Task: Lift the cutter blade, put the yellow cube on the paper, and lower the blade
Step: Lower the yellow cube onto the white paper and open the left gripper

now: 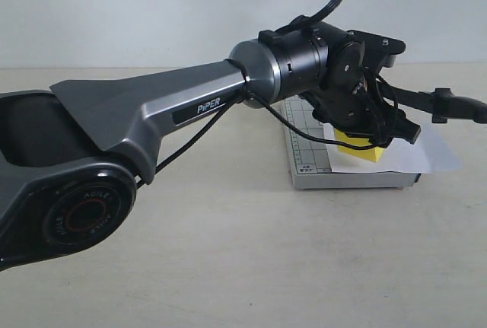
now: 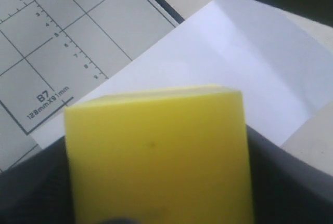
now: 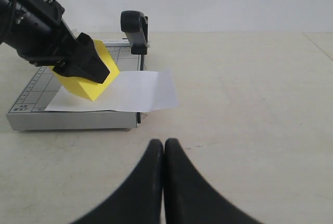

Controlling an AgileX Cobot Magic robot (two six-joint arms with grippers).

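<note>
Grips the yellow cube (image 3: 86, 86), tilted, in the clenched left gripper (image 3: 89, 73) low over the paper (image 3: 148, 91), cutter blade (image 3: 134, 26) raised, right gripper (image 3: 164, 151) pressed shut, empty; next likely calls for setting down flat, then releasing.

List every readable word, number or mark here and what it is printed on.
"PiPER": grey link of the left arm.
"B7": cutter base.
"128mmX91mm": same base, under B7.
"3" to "9": the base's ruler scale.
Ring lettering on the arm's joint: too blurred to read.
</note>
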